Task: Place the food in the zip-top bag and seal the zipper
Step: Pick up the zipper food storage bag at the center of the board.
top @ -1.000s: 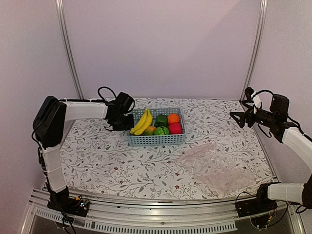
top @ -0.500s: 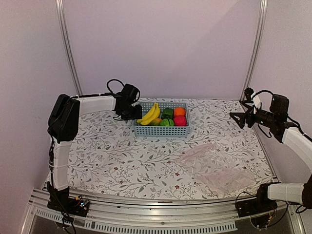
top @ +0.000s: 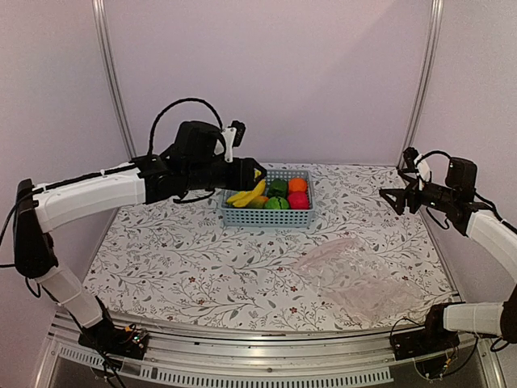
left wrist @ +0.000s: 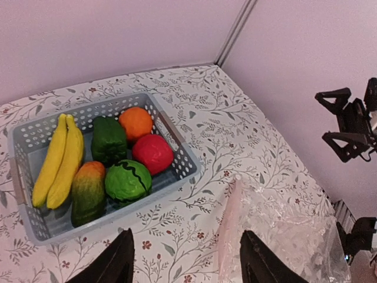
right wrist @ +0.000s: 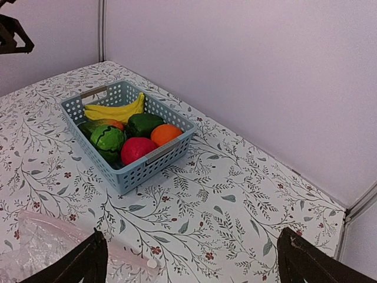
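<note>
On the far side of the floral-patterned tabletop (top: 202, 267), near the back wall, a light-blue perforated basket (top: 266, 217) holds all the food. Two yellow bananas (left wrist: 59, 162) lie together along its left side. Beside them are a dark green pepper (left wrist: 108, 140), a glossy orange (left wrist: 136, 122) in the far corner and a pink-red fruit (left wrist: 152, 153) against the right wall. In front of these are a round green ball (left wrist: 126, 181) with a dark wavy seam and a mango (left wrist: 87, 191) shading from orange at one end to green at the other. The zip-top bag (top: 355, 279) lies flat and crumpled on the tabletop, well apart from the basket, toward the near right. It is clear and crinkly, and the leaf print shows through it. Its zipper (left wrist: 227, 230) is a thin pale pink strip running along the edge that faces the basket. The left pincer (left wrist: 185, 265) hangs above the basket's near-left side, its dark fingers partly open with nothing between them. The right pincer (right wrist: 188, 265) is raised off at the right edge of the tabletop. It points toward the basket, and its fingers are spread apart and grasp nothing.
</note>
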Available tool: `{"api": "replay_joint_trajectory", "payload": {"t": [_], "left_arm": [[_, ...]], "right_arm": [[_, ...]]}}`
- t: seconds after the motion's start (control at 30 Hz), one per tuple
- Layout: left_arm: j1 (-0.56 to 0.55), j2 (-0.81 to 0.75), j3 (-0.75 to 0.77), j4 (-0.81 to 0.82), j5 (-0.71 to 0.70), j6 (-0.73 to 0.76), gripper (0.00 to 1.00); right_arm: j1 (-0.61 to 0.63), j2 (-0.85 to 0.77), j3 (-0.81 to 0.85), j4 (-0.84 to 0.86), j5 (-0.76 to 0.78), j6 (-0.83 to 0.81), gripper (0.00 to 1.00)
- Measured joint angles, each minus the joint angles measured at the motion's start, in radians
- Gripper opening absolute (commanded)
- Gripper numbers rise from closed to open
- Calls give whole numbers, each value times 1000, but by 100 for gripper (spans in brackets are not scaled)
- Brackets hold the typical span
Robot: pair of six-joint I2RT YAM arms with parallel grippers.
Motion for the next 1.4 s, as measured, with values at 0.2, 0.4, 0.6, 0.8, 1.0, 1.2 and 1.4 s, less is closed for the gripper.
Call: {"api": "replay_joint_trajectory", "payload": {"t": [0.2,0.4,0.6,0.8,1.0,1.2,1.4], "left_arm": [[-88,35,-148,74,175,2,64],[-151,167,-148,97,295,-46,76],[-169,352,-38,87,376,-80,70],[-170,466,37,87,428,-119,64],[-170,546,138,87,457,-134,56],[-171,629,223,77,486,-147,50],[-171,679,274,54,522,-167,29]], "right_arm": [[0,13,0,-16,-10,-7,99],[0,23,0,-37,-23,-17,99],[0,23,1,-46,-26,-24,99],[0,23,1,-46,-26,-28,99],[0,23,3,-46,-27,-29,99],[0,23,5,-47,-29,-29,99],[0,24,6,-47,-29,-29,99]]}}
